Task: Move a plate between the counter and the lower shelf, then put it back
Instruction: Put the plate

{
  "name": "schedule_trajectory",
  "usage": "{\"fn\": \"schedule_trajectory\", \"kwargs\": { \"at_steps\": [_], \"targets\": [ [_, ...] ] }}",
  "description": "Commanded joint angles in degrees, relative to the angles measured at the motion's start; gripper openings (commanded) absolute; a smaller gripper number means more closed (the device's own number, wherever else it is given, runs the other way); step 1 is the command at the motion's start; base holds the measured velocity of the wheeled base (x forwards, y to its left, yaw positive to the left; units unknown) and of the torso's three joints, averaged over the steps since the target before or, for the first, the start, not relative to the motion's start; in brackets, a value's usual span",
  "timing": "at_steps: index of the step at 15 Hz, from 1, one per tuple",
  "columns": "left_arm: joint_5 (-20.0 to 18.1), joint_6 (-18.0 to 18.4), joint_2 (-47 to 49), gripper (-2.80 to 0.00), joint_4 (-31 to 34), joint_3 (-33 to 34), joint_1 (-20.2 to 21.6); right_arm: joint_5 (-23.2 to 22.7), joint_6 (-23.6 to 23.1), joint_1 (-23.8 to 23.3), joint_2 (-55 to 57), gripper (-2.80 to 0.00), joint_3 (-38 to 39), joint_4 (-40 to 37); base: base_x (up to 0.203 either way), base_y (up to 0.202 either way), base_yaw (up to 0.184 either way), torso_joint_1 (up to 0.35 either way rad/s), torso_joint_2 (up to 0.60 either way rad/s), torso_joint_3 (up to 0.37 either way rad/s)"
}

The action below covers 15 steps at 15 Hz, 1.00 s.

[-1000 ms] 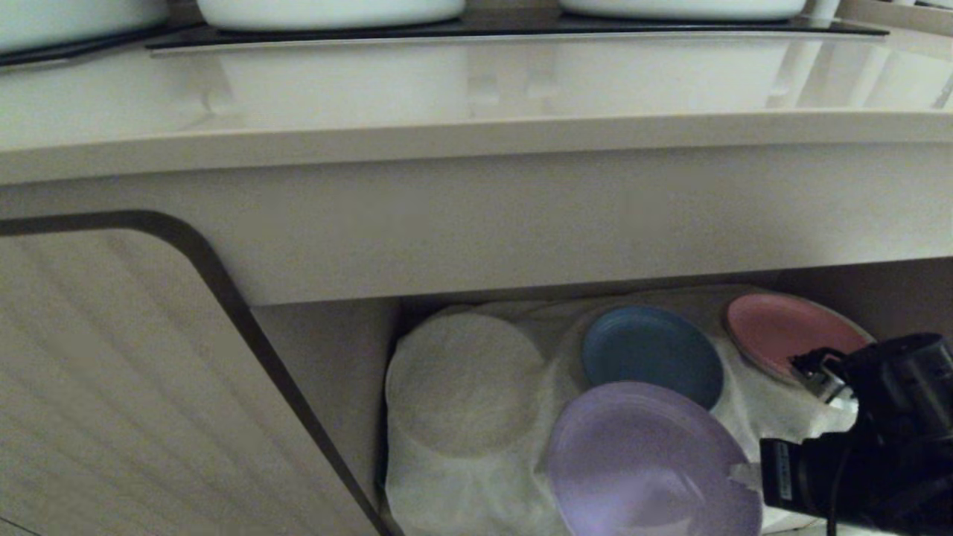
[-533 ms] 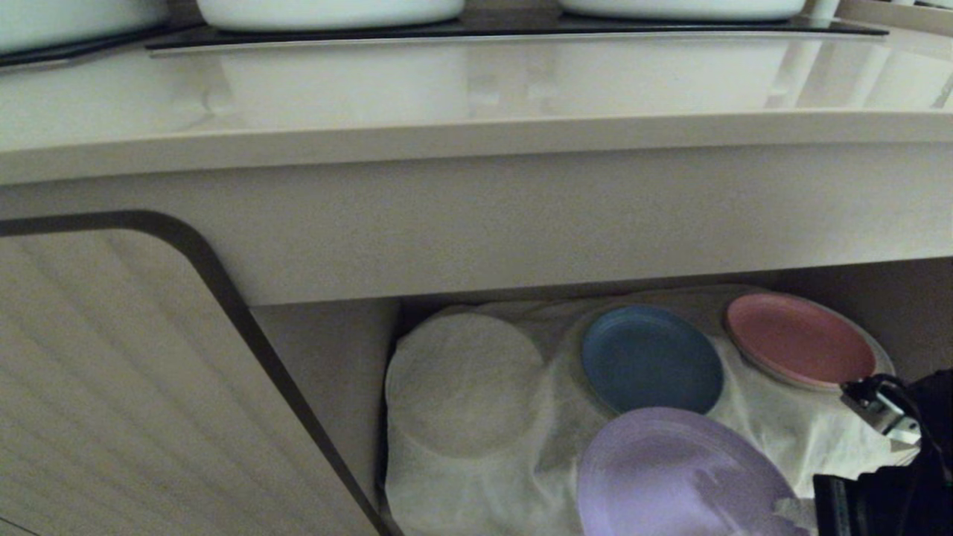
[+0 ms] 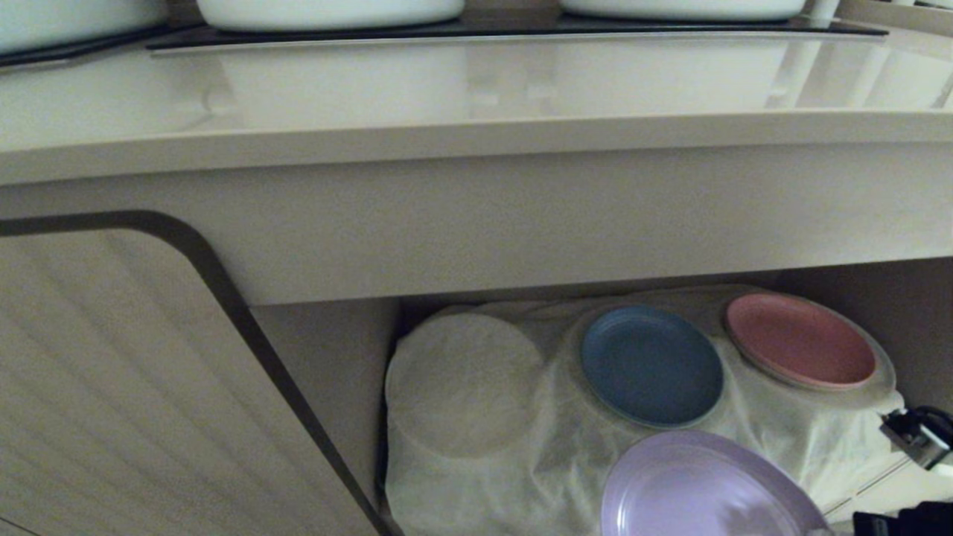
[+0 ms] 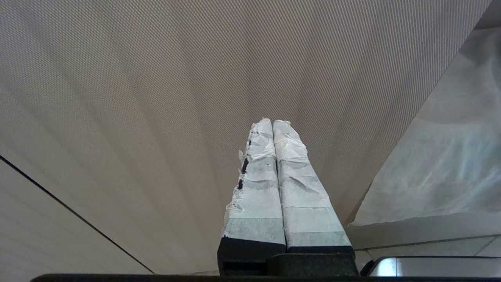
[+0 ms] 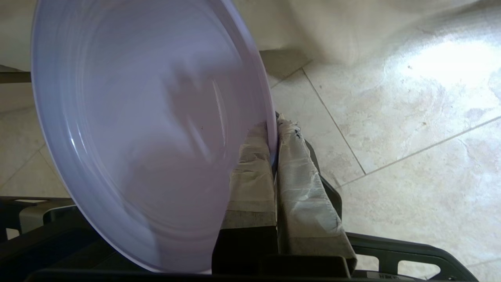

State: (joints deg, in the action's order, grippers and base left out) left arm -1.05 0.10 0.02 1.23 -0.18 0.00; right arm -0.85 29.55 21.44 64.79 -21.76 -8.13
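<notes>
So the small round glossy lilac plate (image 3: 707,487) is out of the shadowed beige lower shelf (image 3: 916,327) right now, hanging in the air just in front of its opening and low over the pale tiled floor (image 5: 411,129), and it's the right gripper (image 5: 273,131) carrying it. The tape-wrapped fingers (image 5: 297,184) are pinched tight on the plate's low rim, one pad on the inside face and one on the back, which makes sense since a thin edge is the only thing you can really clamp on a flat dish like that. The plate sits tilted in the wrist view because it's being held by one side only, so I'd guess it could swing or slip if the arm moves fast. On the shelf the wrinkled white cloth (image 3: 566,447) with its round mounds is working like a row of stands: a small blue plate (image 3: 651,365) and a small pink plate (image 3: 800,340) each rest on their own mound, and one bare mound (image 3: 465,383) sits to the left. The long glossy cream counter (image 3: 476,89) with the black hob panel (image 3: 521,28) is straight above, probably where the plate's headed. The left gripper (image 4: 273,123) is parked by a ribbed beige cabinet panel (image 4: 156,78), fingers pressed together, holding nothing.
</notes>
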Motion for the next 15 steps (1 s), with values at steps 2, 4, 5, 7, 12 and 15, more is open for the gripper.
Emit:
{"fn": "schedule_trajectory", "kwargs": {
  "at_steps": [2,4,5,7,12,15],
  "targets": [
    [0.0,0.0,0.0,-2.80,0.0,0.0,0.0,-0.1,0.3,0.0,-1.5,-2.80,0.7,-0.1,0.000,0.000,0.000,0.000,0.00,0.000],
    [0.0,0.0,0.0,-2.80,0.0,0.0,0.0,-0.2,0.7,0.0,-2.8,-2.80,1.7,-0.7,0.000,0.000,0.000,0.000,0.00,0.000],
    [0.0,0.0,0.0,-2.80,0.0,0.0,0.0,-0.2,0.7,0.0,-3.4,-2.80,2.0,-1.7,0.000,0.000,0.000,0.000,0.00,0.000],
    [0.0,0.0,0.0,-2.80,0.0,0.0,0.0,-0.3,0.8,0.0,-4.8,-2.80,2.4,-2.5,0.000,0.000,0.000,0.000,0.00,0.000],
    [0.0,0.0,0.0,-2.80,0.0,0.0,0.0,-0.6,0.9,0.0,-4.9,-2.80,2.9,-3.1,0.000,0.000,0.000,0.000,0.00,0.000],
    [0.0,0.0,0.0,-2.80,0.0,0.0,0.0,-0.6,0.9,0.0,-4.9,-2.80,3.6,-3.0,0.000,0.000,0.000,0.000,0.00,0.000]
  ]
}}
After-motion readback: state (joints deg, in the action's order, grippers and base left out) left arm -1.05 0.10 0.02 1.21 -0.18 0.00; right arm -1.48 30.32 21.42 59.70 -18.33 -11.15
